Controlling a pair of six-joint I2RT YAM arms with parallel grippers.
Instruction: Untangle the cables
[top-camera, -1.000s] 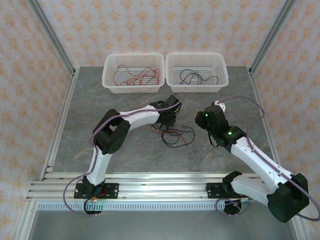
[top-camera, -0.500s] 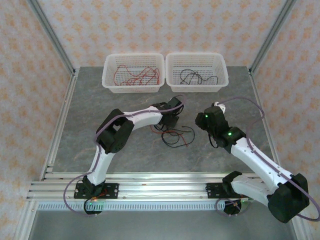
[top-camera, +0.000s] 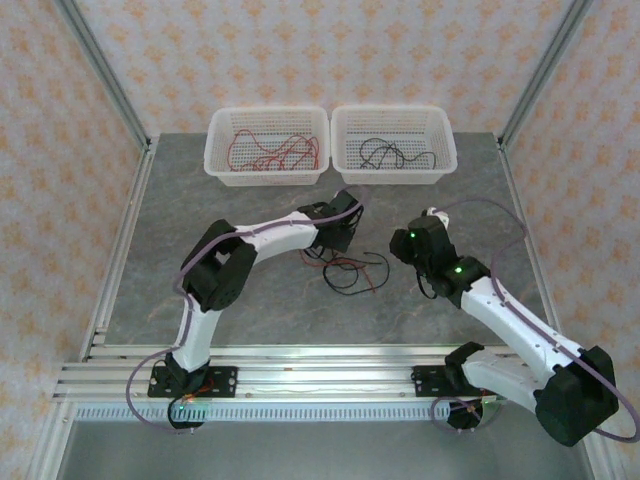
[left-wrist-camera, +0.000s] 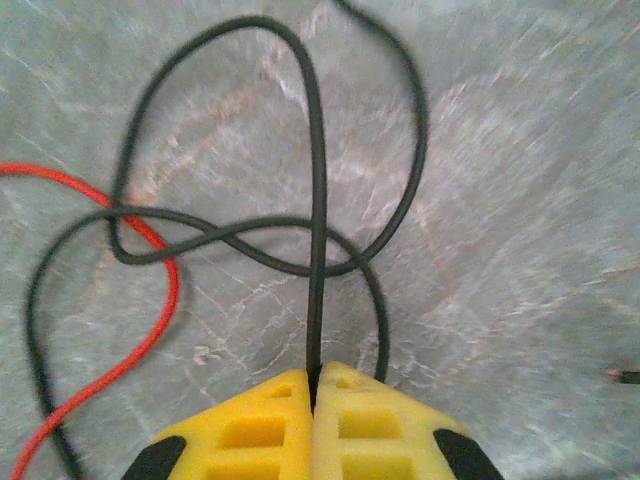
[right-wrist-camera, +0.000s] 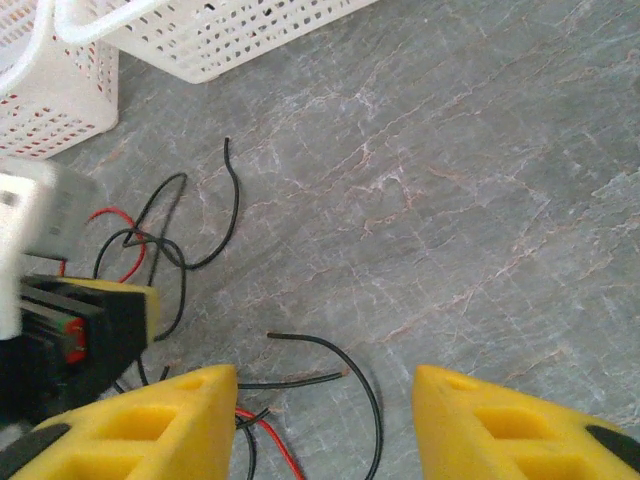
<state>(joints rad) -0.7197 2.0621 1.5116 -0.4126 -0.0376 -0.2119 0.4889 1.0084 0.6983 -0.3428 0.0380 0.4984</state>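
A small tangle of thin red and black cables (top-camera: 350, 268) lies on the grey table between the two arms. My left gripper (left-wrist-camera: 315, 385) is shut on a black cable (left-wrist-camera: 316, 200) that runs straight up from its yellow fingertips and loops over other black strands. A red cable (left-wrist-camera: 165, 300) curves past on the left. My right gripper (right-wrist-camera: 325, 400) stands open well above the table, with loose black cable ends (right-wrist-camera: 330, 345) and a red strand (right-wrist-camera: 270, 435) between and beside its fingers. The left gripper's body (right-wrist-camera: 90, 320) appears at the left of the right wrist view.
Two white mesh baskets stand at the table's back. The left basket (top-camera: 215, 160) holds red cables (top-camera: 275, 155), the right basket (top-camera: 445, 158) holds a black cable (top-camera: 385, 152). Their walls (right-wrist-camera: 200, 40) rise at the upper left of the right wrist view. Metal frame rails border the table.
The left arm's elbow swung right and then back left, while its gripper stayed at the tangle's left edge. The cables and the right arm barely moved.
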